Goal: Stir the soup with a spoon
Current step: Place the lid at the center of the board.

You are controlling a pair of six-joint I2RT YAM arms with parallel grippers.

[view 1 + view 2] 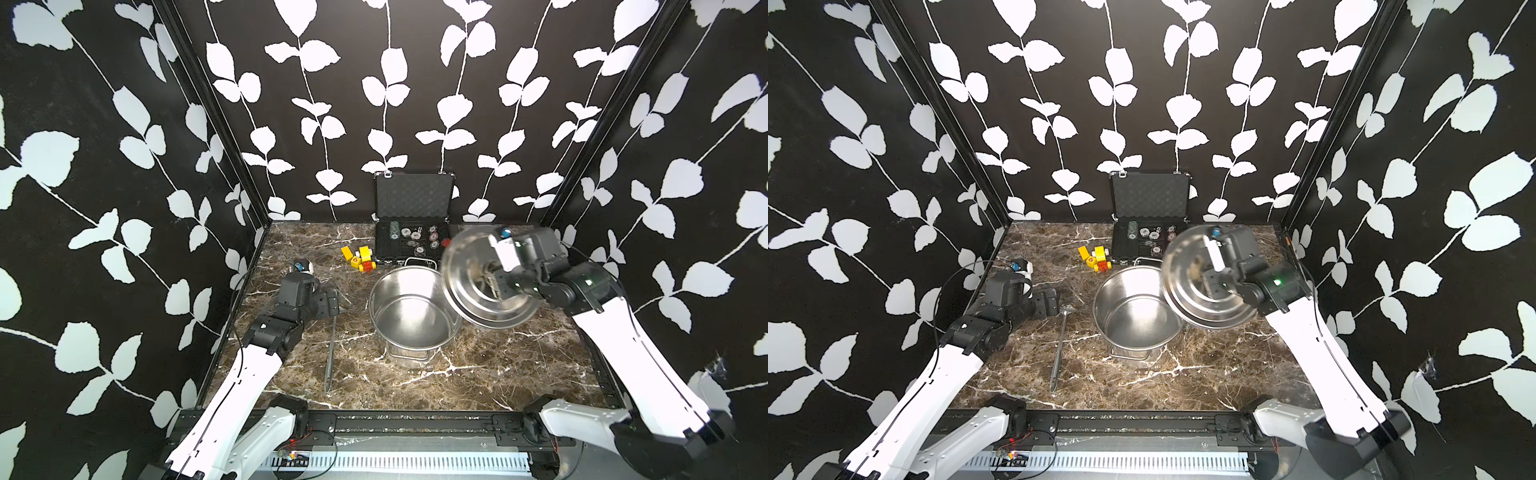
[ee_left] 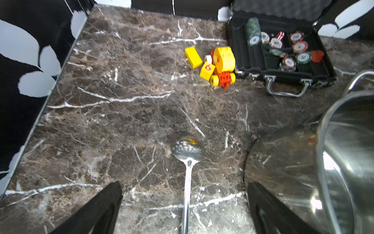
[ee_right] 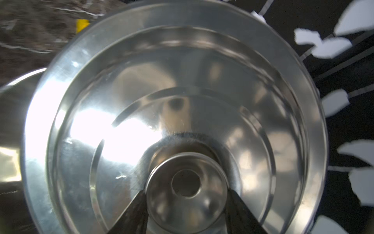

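Observation:
The spoon (image 1: pixel 331 353) (image 1: pixel 1059 353), a long steel one with holes in its bowl, lies flat on the marble left of the pot. My left gripper (image 1: pixel 332 305) (image 2: pixel 183 183) hovers open over its bowl end. Its fingers straddle the handle without touching it, and the round bowl (image 2: pixel 187 150) lies just ahead of them. The steel pot (image 1: pixel 411 324) (image 1: pixel 1136 320) (image 2: pixel 344 162) stands uncovered at the table's middle. No soup shows, only its bare shiny inside. My right gripper (image 1: pixel 492 278) (image 3: pixel 185 192) is shut on the knob of the lid (image 1: pixel 465 266) (image 3: pixel 141 81). It holds the lid tilted in the air, right of the pot.
An open black case of poker chips (image 1: pixel 411 232) (image 2: pixel 283 56) stands against the back wall, behind the pot. Yellow and red toy bricks (image 1: pixel 360 259) (image 2: pixel 218 62) lie left of the case. Leaf-patterned walls close three sides.

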